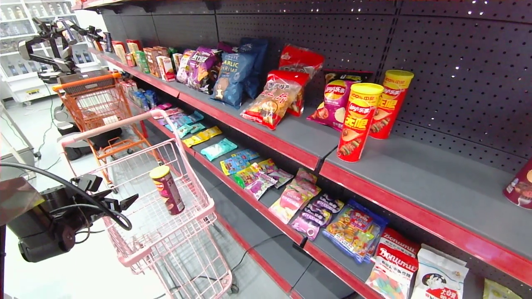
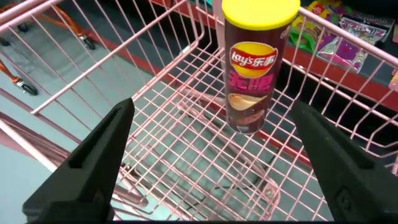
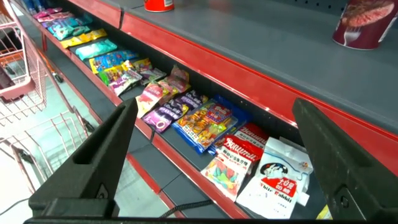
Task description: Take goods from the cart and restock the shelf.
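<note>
Closest in, the left gripper (image 1: 112, 193) reaches in over the pink cart (image 1: 104, 126), from the side away from the shelf, its fingers spread wide and holding nothing. Straight ahead of it, inside the cart, is the prize: a maroon chip canister (image 1: 167, 189) with a yellow lid, standing upright on the wire floor against the cart's shelf-side wall. From the wrist camera the left gripper (image 2: 211, 107) frames it nicely, the canister (image 2: 252, 68) sitting just off centre between the two open fingers, long axis vertical. That's the line that matters: a side-on grasp across the tube looks like the natural play, and the left arm is clearly the nearer one.

Over on the shelf side of the cart, the right gripper (image 3: 212, 107) is also wide open and empty, hanging in front of the lower shelf's candy packets (image 3: 208, 124), well apart from the canister.

Beyond the cart, the upper shelf (image 1: 415, 178) shows a bare grey stretch beside two red canisters (image 1: 357, 122) standing upright, a likely landing spot by my reckoning. Farthest back, past the cart's handle end, an orange cart (image 1: 93, 97) is parked.
</note>
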Controlling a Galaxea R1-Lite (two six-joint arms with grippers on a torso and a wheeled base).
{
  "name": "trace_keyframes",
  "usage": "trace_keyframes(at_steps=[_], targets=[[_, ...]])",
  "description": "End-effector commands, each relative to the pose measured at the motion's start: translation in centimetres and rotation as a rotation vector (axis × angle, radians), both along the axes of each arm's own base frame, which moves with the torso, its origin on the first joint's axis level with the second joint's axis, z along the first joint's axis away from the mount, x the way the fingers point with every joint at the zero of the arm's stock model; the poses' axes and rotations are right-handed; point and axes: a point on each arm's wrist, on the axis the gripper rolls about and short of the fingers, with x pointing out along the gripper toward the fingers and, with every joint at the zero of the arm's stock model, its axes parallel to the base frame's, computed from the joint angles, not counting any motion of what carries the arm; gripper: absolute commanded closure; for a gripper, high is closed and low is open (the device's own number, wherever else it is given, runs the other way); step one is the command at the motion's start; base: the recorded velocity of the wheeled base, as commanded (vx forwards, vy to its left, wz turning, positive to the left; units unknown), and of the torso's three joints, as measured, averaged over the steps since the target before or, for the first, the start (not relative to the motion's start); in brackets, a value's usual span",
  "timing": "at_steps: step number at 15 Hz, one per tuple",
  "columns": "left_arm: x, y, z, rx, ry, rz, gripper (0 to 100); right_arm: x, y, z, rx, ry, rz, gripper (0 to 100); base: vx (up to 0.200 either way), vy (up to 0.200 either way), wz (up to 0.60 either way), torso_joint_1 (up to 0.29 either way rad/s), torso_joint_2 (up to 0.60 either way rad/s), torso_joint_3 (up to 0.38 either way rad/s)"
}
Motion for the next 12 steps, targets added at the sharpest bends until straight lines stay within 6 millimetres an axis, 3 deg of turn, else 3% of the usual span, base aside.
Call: trace_keyframes(at_steps=[1,12], targets=[[0.65,0.35,-0.04,0.004,-0.009,0.0,0,0.01,0.0,0.0,0.0,0.002,0.001,0,0.0,0.0,0.0,0.0,0.0,0.0],[1.56,1.14,0.13,0.009,-0.016,0.013,0,0.01,-0.01,0.0,0.008,0.002,-0.002,0,0.0,0.0,0.0,0.0,0.0,0.0]])
